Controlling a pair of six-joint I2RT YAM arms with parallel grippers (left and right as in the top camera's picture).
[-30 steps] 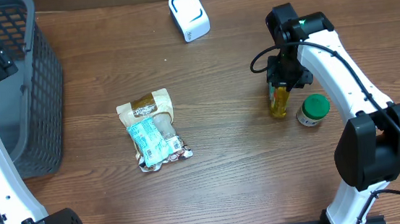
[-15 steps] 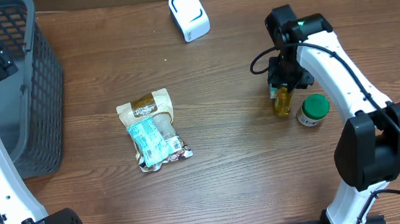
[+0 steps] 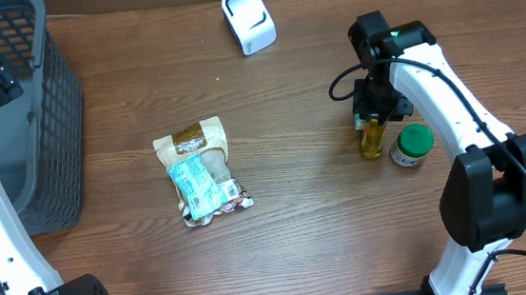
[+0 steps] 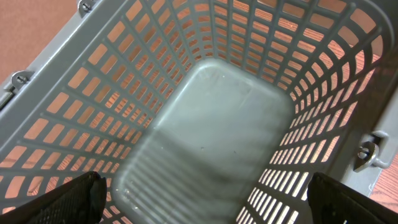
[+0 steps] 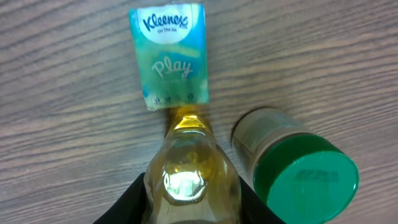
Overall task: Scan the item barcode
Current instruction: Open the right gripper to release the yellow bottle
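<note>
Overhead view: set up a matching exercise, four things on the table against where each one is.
Things:
1. grey basket
2. white scanner
3. green-lidded jar
4. snack packets

Places:
A. right beside the yellow bottle
B. lying flat near the middle of the table
C. at the table's left edge
D. at the table's far side

Pairs: 1-C, 2-D, 3-A, 4-B

My right gripper (image 3: 372, 122) sits on the top end of the yellow bottle (image 3: 371, 145). A green-lidded jar (image 3: 413, 144) stands just to its right. The snack packet (image 3: 200, 170) lies well off left, and the white scanner (image 3: 249, 20) is far ahead-left.
</note>
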